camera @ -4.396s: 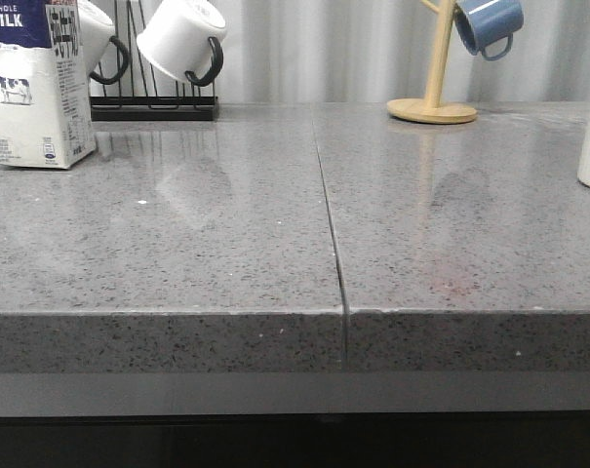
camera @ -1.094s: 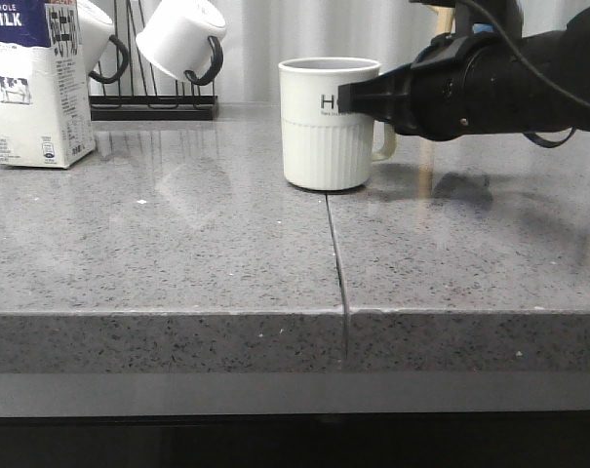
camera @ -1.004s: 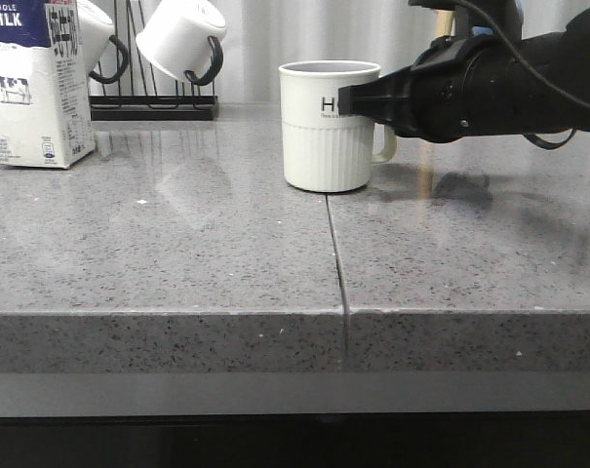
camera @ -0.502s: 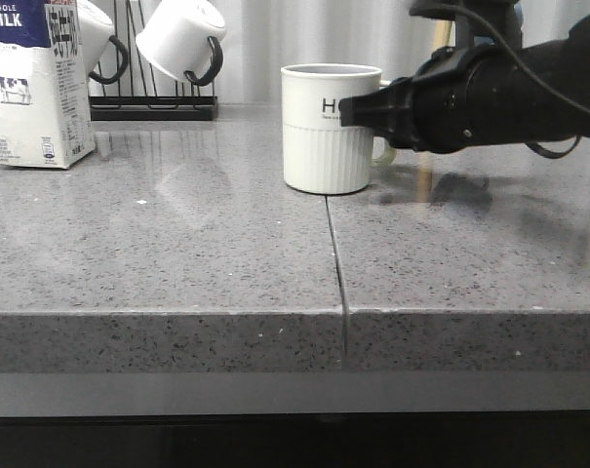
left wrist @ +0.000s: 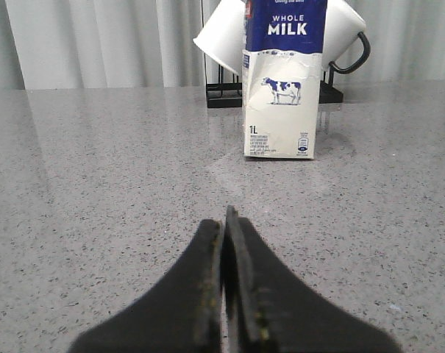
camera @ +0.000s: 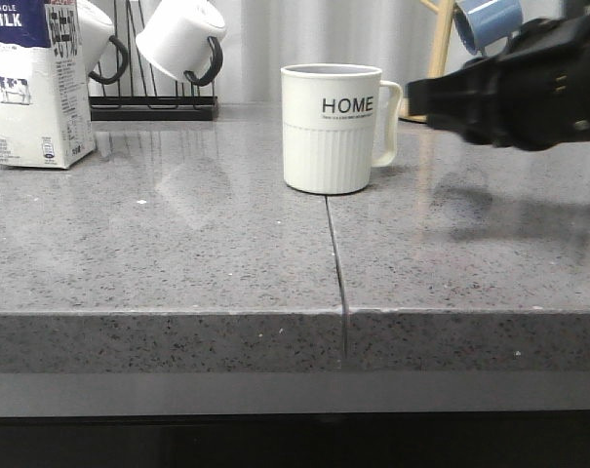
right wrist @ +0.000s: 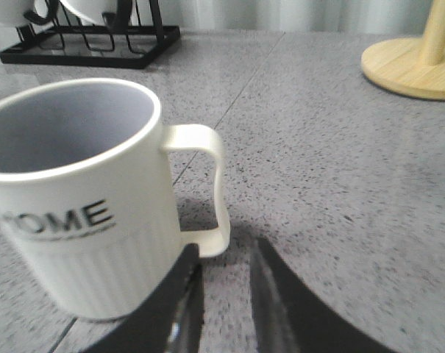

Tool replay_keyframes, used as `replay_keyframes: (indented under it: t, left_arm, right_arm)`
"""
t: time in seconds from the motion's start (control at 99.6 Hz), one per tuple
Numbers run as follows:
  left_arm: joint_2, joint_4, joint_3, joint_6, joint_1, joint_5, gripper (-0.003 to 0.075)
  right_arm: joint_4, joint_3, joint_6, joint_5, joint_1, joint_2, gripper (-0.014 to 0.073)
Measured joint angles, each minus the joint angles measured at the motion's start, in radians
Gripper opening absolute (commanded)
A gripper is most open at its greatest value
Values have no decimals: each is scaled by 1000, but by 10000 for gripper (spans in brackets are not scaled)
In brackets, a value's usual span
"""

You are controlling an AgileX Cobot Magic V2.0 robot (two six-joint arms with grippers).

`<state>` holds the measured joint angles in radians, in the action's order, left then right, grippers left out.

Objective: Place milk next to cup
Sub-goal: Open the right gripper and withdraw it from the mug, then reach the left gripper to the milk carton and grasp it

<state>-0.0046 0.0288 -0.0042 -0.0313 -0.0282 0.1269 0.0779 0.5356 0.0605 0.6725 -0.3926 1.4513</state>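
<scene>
The milk (camera: 33, 83), a tall white carton with a dark blue top, stands upright at the far left of the counter. It also shows in the left wrist view (left wrist: 282, 81), well beyond my left gripper (left wrist: 226, 220), which is shut and empty. The cup (camera: 330, 127), cream and ribbed with "HOME" lettering, stands near the counter's middle, handle to the right. My right gripper (camera: 417, 97) hovers just right of the handle. In the right wrist view it (right wrist: 223, 251) is open and empty, with the cup (right wrist: 82, 213) and its handle just beyond the fingertips.
A black rack (camera: 153, 105) with white black-handled mugs (camera: 182, 39) stands behind the milk. A wooden mug tree (camera: 441, 49) holding a blue mug (camera: 487, 21) stands at the back right; its base (right wrist: 412, 66) shows in the right wrist view. A seam (camera: 334, 253) runs down the counter.
My right gripper brought the cup from the right edge to the middle. It has now let go of the handle and drawn back to the right, uncovering the lettering.
</scene>
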Motion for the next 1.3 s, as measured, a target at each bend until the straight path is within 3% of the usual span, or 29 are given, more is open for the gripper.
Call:
replay_keyframes:
  t: [0.12, 0.482, 0.863, 1.144, 1.305]
  left_arm:
    - [0, 0, 0, 0, 0, 0, -20]
    - [0, 0, 0, 0, 0, 0, -20]
    - [0, 0, 0, 0, 0, 0, -20]
    - [0, 0, -3, 0, 0, -117, -21]
    - [0, 0, -75, 0, 0, -38, -21]
  right_arm:
    - [0, -94, 0, 0, 0, -136, -73]
    - [0, -314, 0, -151, 0, -561, -67]
    - [0, -344, 2, -584, 0, -986, -67]
    - [0, -344, 2, -749, 0, -1129, -67]
    - [0, -344, 2, -757, 0, -1131, -67]
